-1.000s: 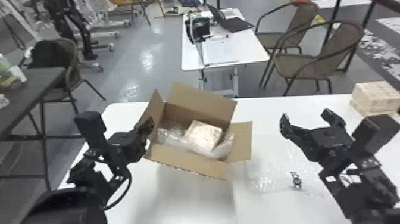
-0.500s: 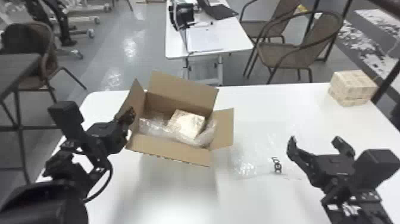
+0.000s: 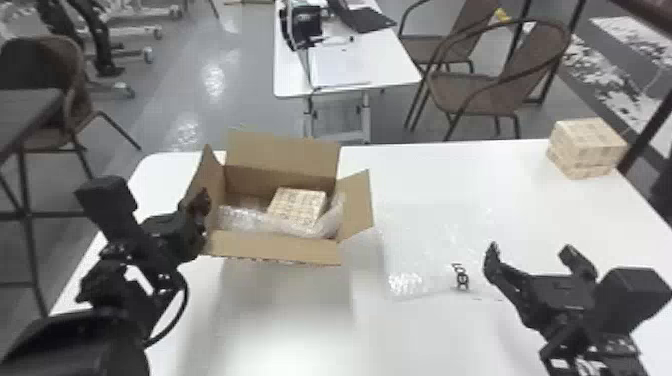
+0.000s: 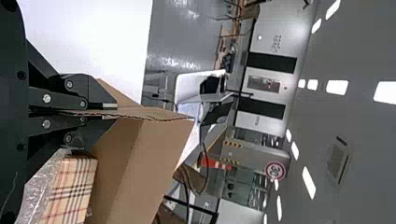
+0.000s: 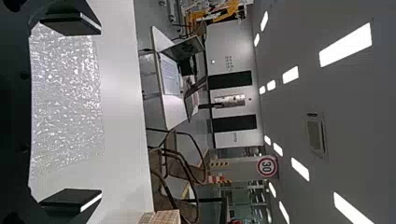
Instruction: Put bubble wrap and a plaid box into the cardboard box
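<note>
- One cardboard box (image 3: 275,247) sits on the left part of the white worktop (image 3: 285,320), open at the top, its four flaps apart: one far, one near, one left, one right.
- The far flap (image 3: 282,155) stands up, the right flap (image 3: 356,205) leans outward, and the near flap folds out over the near side.
- One plaid box (image 3: 298,204) is inside the cardboard box, toward its right half. Its plaid face shows in the left wrist view too.
- One run of bubble wrap (image 3: 245,217) is in the cardboard box as well, along the near and right sides of the plaid box; whether any lies under it is hidden.
- A second piece of bubble wrap, a flat clear sheet (image 3: 420,245) with one dark printed mark, lies on the worktop to the right of the cardboard box.
- At the far right of the worktop is one more plaid block (image 3: 585,147), in what look like two layers.
- Two pincers in all. The left pincer (image 3: 201,202) is at the left side of the cardboard box, its two fingers pressed together on the left flap (image 3: 205,172), pinching the cardboard edge between them.
- The right pincer (image 3: 530,250) is over the right part of the worktop, by the clear sheet, its two fingers spread wide with nothing between them.
- Behind the worktop are one white table (image 3: 345,67) and, to its right, two brown chairs (image 3: 465,90).
</note>
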{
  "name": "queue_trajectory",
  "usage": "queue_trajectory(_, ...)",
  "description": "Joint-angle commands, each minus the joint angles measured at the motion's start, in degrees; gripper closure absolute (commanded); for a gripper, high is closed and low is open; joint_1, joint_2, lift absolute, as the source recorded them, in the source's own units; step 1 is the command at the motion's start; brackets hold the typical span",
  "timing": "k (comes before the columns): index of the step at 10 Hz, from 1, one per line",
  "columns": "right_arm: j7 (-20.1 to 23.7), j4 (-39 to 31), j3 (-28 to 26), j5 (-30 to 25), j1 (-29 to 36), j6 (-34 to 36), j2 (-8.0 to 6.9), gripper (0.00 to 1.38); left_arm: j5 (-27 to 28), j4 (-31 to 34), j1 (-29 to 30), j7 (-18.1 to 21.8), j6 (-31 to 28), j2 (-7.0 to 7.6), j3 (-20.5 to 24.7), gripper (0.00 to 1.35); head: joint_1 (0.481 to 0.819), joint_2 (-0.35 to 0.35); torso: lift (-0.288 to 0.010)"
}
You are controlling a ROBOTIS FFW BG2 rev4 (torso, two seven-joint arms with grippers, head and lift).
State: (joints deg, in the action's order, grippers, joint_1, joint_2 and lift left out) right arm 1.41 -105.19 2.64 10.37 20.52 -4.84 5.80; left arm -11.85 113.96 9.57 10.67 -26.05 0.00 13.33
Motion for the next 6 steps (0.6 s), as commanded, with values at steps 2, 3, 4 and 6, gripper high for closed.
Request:
queue_trajectory(2, 0.0, 0.07, 0.0, 0.09, -0.04, 0.54, 0.09, 0.08, -7.22, -2.87, 0.98, -10.23, 3.82, -0.15, -2.17, 1.22, 0.695, 0.091, -0.109)
queue_trajectory(3, 0.0, -0.02, 0.09, 0.09, -0.04, 0.71, 0.09, 0.08, -9.42, -3.74, 0.72, -12.95, 3.82, -0.15, -2.43, 1.22, 0.695, 0.097, -0.109)
queue_trajectory(4, 0.0, -0.11, 0.09, 0.09, 0.05, 0.89, 0.09, 0.08, -12.5, -4.89, 0.54, -15.5, 4.78, -0.15, -2.79, 1.22, 0.695, 0.1, -0.109)
queue_trajectory(6, 0.18, -0.37, 0.09, -0.26, 0.14, 1.33, 0.09, 0.08, -16.19, -5.94, 0.89, -19.54, 7.07, -0.15, -3.23, 1.22, 0.695, 0.104, -0.109)
